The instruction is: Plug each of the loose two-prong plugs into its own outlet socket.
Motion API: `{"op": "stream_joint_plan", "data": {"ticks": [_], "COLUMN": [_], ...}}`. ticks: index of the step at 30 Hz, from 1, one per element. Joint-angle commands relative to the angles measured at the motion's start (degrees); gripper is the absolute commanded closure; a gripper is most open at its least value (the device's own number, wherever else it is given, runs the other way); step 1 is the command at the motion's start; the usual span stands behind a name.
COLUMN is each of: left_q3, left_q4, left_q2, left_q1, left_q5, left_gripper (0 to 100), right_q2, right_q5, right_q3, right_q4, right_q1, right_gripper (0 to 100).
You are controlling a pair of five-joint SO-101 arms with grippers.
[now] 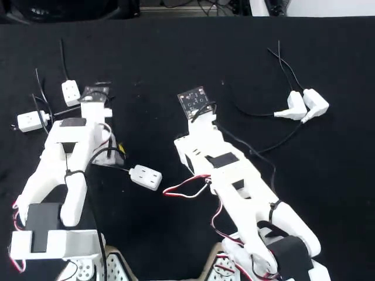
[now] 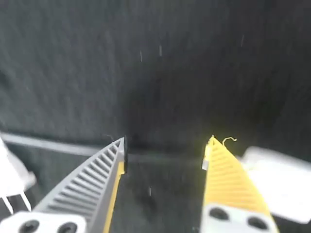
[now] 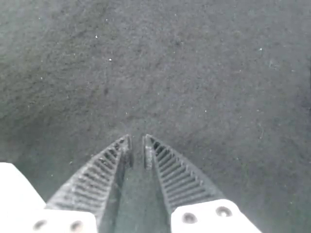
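Two white plugs (image 1: 296,106) (image 1: 316,102) with black cords lie together at the far right of the black table. A white outlet block (image 1: 145,177) lies between the arms. Two more white pieces on black cords (image 1: 70,91) (image 1: 29,120) lie at the far left. My left gripper (image 1: 94,95) (image 2: 165,148) is beside them, open, low over the cloth, with a black cord (image 2: 58,145) crossing just past its fingertips. A white plug (image 2: 12,177) with prongs shows beside one finger, another white piece (image 2: 282,184) beside the other. My right gripper (image 1: 195,102) (image 3: 136,145) is shut on nothing over bare cloth.
Black cords (image 1: 258,114) run from the right-hand plugs toward the right arm. The table's far edge (image 1: 187,16) borders dark equipment. Open cloth lies between the two grippers and ahead of the right one.
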Motion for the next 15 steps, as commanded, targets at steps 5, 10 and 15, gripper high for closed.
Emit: {"op": "stream_joint_plan", "data": {"ticks": [5, 10, 15], "left_q3": [-5.67, -18.86, -26.15], "left_q4": [14.95, 23.38, 23.74], "left_q2": [-0.35, -3.52, -2.55], "left_q1": [-1.36, -8.04, -16.57], "left_q5": [-6.86, -7.21, -14.15], "left_gripper": [74, 74, 74], "right_q2": [-2.15, -2.15, -2.15], "right_q5": [-0.09, -0.09, -0.09], "right_q3": [-0.40, -0.40, -0.40], "right_q4": [-0.09, -0.09, -0.09], "right_q1": [0.53, 0.53, 0.53], "right_gripper": [95.6, 95.6, 95.6]}}
